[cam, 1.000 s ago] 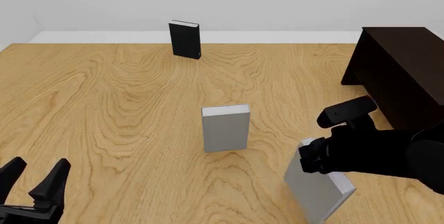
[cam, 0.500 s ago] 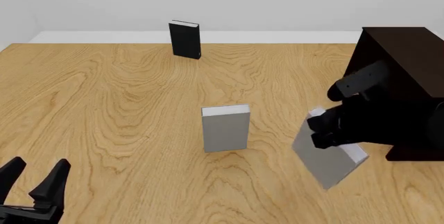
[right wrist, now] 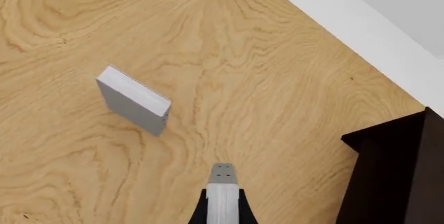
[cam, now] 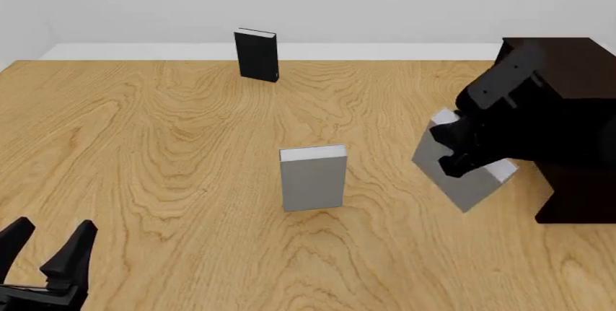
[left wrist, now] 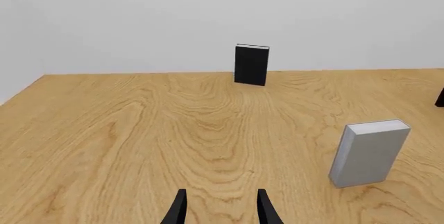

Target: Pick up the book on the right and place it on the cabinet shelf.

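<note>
The carrying step is judged to be in hand: the book (cam: 464, 170) is held clear of the tabletop (cam: 173, 145) by the right hand (cam: 460, 154), tilted with its lower corner hanging below the hand and its upper edge pinched between the fingers. In the right wrist view the book's white page edge (right wrist: 223, 203) is seen clamped between the two dark fingers, so the hand is pressed onto the book rather than spread. The cabinet (cam: 568, 94) stands just beyond and to the outer side of the hand, its dark body partly hidden behind the arm; the shelf itself cannot be made out in these views. The right arm is reached forward from the right edge, with the wrist turned so that the hand points inward and down. For the next move, the book would probably have to be raised and swung toward the cabinet's opening, then levelled so that it clears the cabinet's edge before being let go. The twin grey book (cam: 313, 178) stands upright well to the inner side of the hand, and the black book (cam: 257, 54) stands far ahead. The left hand (cam: 46, 250) is held low at the near edge, its fingers spread and holding nothing.
</note>
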Motion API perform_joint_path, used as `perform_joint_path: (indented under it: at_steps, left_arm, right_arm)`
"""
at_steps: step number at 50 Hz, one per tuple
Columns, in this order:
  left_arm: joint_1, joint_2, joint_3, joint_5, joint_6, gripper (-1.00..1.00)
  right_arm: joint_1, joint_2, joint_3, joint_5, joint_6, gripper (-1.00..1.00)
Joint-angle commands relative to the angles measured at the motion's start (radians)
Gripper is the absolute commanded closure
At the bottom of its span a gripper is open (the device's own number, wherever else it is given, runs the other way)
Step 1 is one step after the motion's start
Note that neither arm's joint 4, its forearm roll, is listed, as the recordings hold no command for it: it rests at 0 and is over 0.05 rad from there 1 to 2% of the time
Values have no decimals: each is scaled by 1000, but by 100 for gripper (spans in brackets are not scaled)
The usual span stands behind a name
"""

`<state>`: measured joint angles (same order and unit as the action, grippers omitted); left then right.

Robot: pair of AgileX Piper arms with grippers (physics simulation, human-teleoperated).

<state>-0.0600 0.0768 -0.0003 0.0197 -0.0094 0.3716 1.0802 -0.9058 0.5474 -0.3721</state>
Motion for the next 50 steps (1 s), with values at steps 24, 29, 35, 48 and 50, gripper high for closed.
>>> perform_joint_path:
  at_steps: [24,29,35,48,50]
  left_arm:
    - [8,27,0,-25,4,-100]
    - [8,31,0,-28,4,-100]
    - [6,34,0,-32,3,-100]
    - [5,40,0,-33,5,-100]
    - [5,41,0,-34,6,-100]
  right_arm:
    - [23,-25,29,-152,-177,100]
    - [-11,-64,73,-208,-268,100]
    - [-50,-102,115,-277,-333,100]
    - [-76,-149,245,-444,-525,100]
    - [-64,-157,290,-500,-577,100]
